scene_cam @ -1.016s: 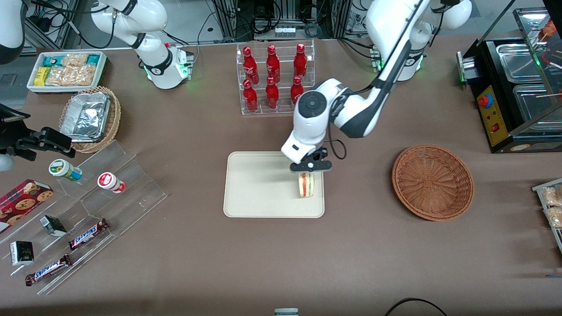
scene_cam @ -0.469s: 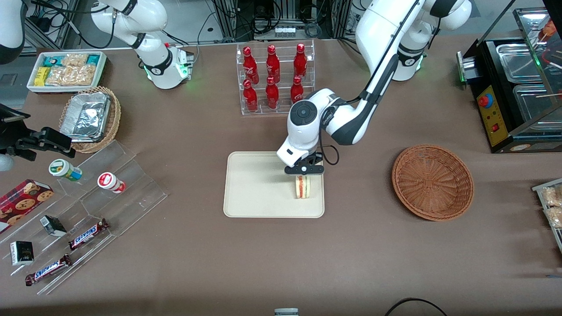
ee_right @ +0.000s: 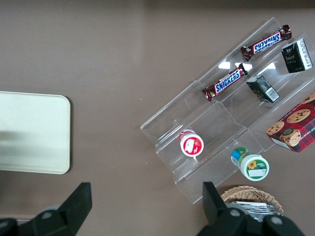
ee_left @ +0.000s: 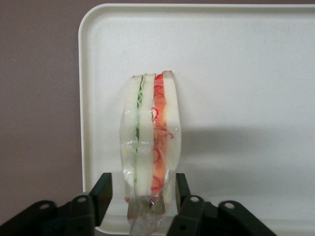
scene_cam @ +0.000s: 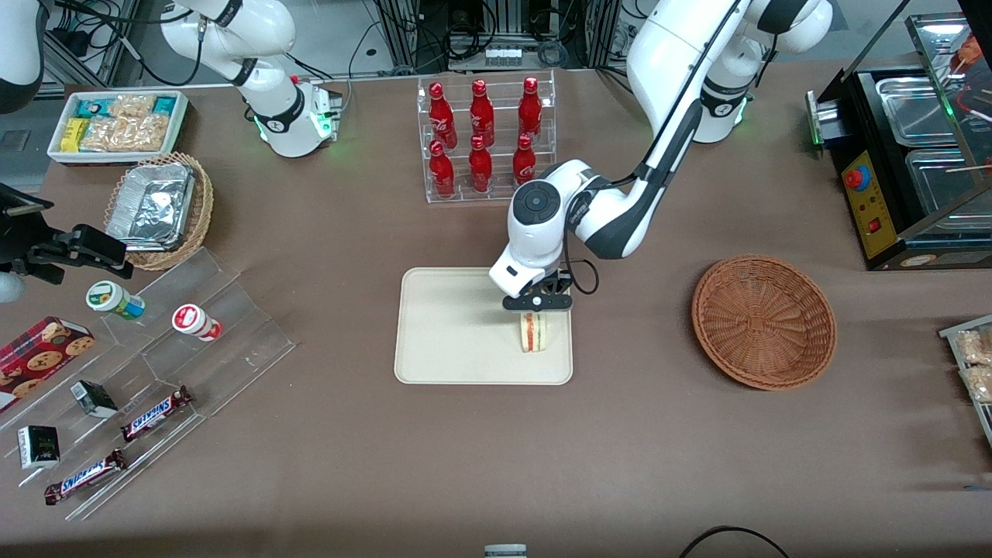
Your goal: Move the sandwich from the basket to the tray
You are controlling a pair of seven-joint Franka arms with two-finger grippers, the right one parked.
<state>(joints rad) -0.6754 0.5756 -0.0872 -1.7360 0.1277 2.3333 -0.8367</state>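
Note:
The sandwich (scene_cam: 533,333) (ee_left: 150,137), a plastic-wrapped wedge of white bread with red and green layers, stands on edge on the cream tray (scene_cam: 449,341) (ee_left: 236,73), near the tray side closest to the basket. My left gripper (scene_cam: 536,304) (ee_left: 142,179) is just above it, open. Its black fingers (ee_left: 102,194) flank the wedge's upper end, with a narrow gap on each side. The reddish-brown wicker basket (scene_cam: 763,322) sits empty toward the working arm's end of the table. A corner of the tray (ee_right: 29,132) also shows in the right wrist view.
A clear rack of red bottles (scene_cam: 482,139) stands farther from the front camera than the tray. Toward the parked arm's end are a tan wicker basket with foil containers (scene_cam: 159,209), a white snack bin (scene_cam: 116,124) and a stepped acrylic shelf (scene_cam: 155,364). A black appliance (scene_cam: 907,155) stands near the basket.
Over the last second the gripper carried the sandwich a little toward the tray's middle and lowered it. The sandwich now stands on the tray, and the fingers have come slightly off its sides.

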